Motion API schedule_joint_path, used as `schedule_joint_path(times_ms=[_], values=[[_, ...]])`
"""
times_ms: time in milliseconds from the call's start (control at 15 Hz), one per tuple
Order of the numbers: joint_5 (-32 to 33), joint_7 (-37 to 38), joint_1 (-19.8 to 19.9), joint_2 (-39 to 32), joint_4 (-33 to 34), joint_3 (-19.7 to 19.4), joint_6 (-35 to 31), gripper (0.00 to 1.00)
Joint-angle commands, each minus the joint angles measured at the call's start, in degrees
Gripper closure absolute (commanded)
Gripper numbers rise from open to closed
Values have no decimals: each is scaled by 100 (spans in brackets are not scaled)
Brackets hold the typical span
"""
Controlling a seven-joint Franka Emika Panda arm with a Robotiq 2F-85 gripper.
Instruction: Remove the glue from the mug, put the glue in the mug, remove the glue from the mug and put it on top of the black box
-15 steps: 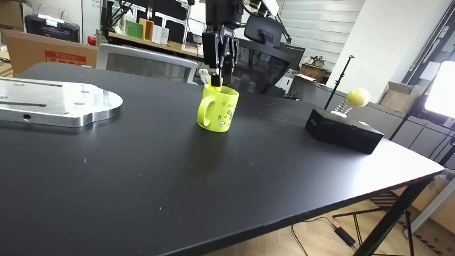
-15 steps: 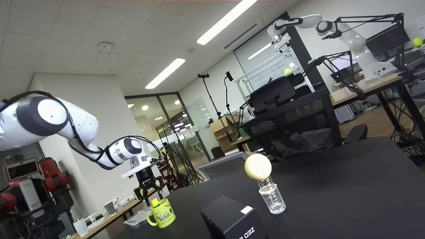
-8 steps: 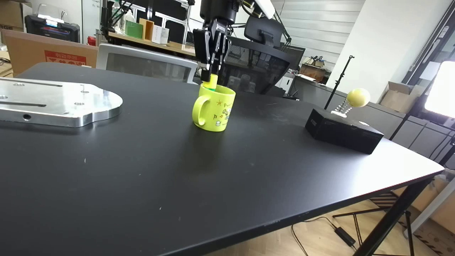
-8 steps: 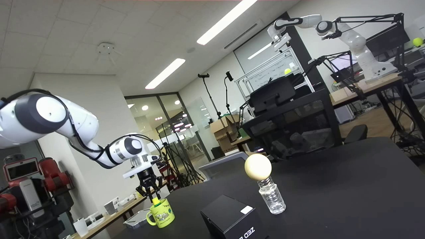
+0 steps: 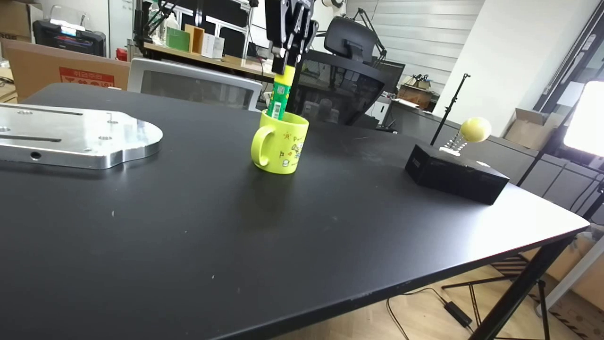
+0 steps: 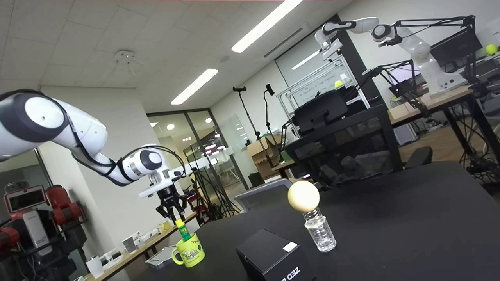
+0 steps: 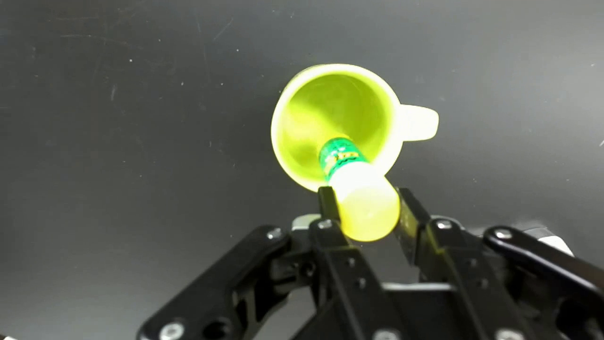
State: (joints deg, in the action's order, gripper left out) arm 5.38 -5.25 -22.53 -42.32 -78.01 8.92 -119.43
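Note:
My gripper (image 7: 368,208) is shut on the yellow cap of the glue (image 7: 351,177), with a finger on each side. The green body of the glue (image 5: 278,100) leans and rises well above the rim of the yellow-green mug (image 5: 279,147); its lower end is hidden behind the mug wall. From the wrist, the glue covers part of the rim of the mug (image 7: 278,132), whose handle points right. The mug (image 6: 190,253) stands upright on the table. The black box (image 5: 453,177) lies apart from it, and a white label shows on top of the box (image 6: 269,251) in an exterior view.
A pale yellow ball (image 6: 303,196) tops a clear bottle (image 6: 321,233) beside the black box. A silver metal plate (image 5: 75,134) lies on the dark table (image 5: 212,236), away from the mug. Office chairs (image 5: 198,85) stand behind the table edge.
The gripper has come together on the glue's cap and risen, drawing the glue up so its green body shows. The mug has shifted slightly left in an exterior view. The black box has not moved.

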Motion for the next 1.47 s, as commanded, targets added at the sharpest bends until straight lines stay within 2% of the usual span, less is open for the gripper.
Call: schedule_joint_path(times_ms=[0, 267, 533, 1067, 1400], values=[[73, 340, 7, 915, -725, -124, 43, 92], [88, 601, 322, 1637, -1283, -139, -63, 92], [-243, 575, 901, 2282, -2130, -174, -741, 92], [-434, 1045, 1699, 3353, -4102, -625, -2059, 92], [-592, 1180, 2054, 3660, -4856, -867, -2542, 92]])
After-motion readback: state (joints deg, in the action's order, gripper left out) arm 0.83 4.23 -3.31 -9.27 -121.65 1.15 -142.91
